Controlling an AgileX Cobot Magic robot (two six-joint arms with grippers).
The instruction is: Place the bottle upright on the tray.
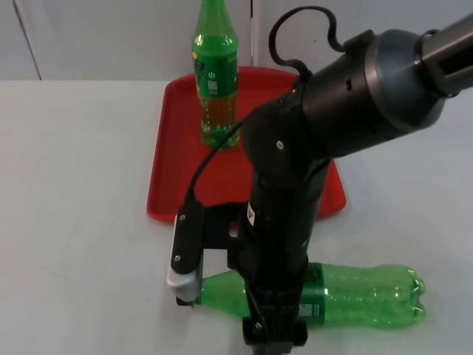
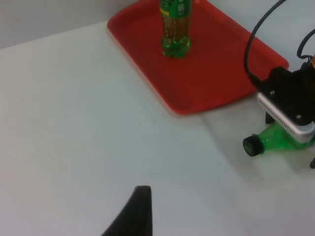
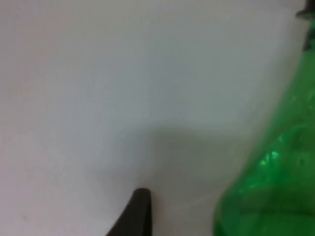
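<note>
Two green bottles: one upright (image 1: 215, 81) on red tray (image 1: 171, 159), one lying (image 1: 347, 294) on white worktop (image 1: 74, 207) near tray's front edge. Right tool (image 1: 275, 336) low over lying bottle, its middle hidden by arm; grip unclear. Left tool's fingertip (image 2: 138, 211) above bare worktop, arm waiting.
</note>
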